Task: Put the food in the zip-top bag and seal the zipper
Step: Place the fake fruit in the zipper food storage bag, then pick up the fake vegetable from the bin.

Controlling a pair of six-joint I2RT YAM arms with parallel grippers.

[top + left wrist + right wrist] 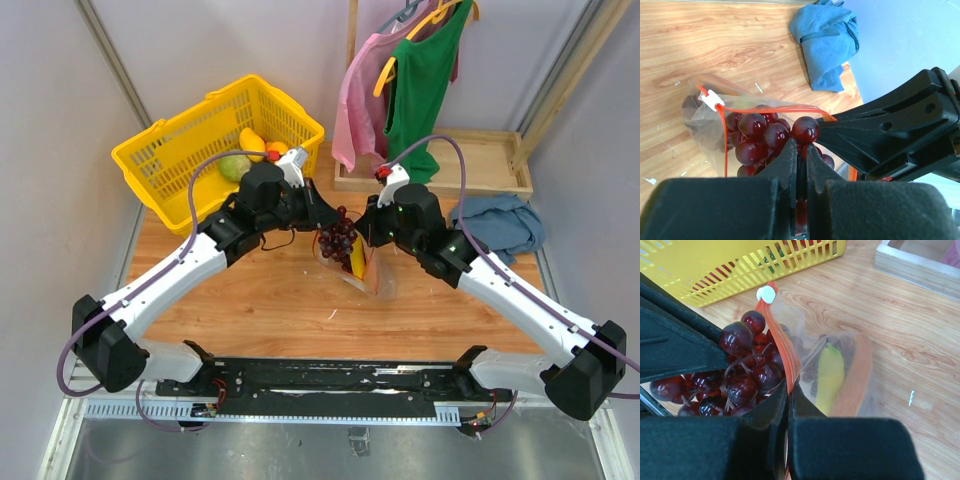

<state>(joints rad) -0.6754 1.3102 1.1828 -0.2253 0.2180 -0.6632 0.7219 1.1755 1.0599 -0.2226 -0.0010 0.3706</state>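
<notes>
Left arm: it runs from its base at the near left edge diagonally to the middle of the table [260, 300]. The wrist is turned so the left gripper [325, 218] faces the other arm.
Right arm: it mirrors the left, coming in from the near right. The right gripper [368, 232] sits just beside the left one.
Arms: two, both meeting over the bag's mouth.
Zip-top bag [372, 275]: one, clear and crinkled, held up above the wood between the grippers. Its mouth is lifted toward them.
Zipper [780, 342]: one red-orange strip, with one white slider tab [766, 294] at its far end.
Grape bunch [338, 240]: one, dark purple, at the bag's mouth. Part of it is behind the plastic and part is outside.
Yellow piece [830, 375]: one, inside the bag.
Orange-brown piece [860, 370]: one, inside the bag, touching the yellow one.
Left jaws: closed to a thin slit among the grapes, gripping the bunch.
Right jaws: pressed together on the zipper edge, holding that side of the mouth up.
Yellow basket [160, 130]: one, at the far left, with three fruit pieces visible inside.
Blue cloth [500, 220]: one, crumpled on the table's right side, well apart from the bag.
</notes>
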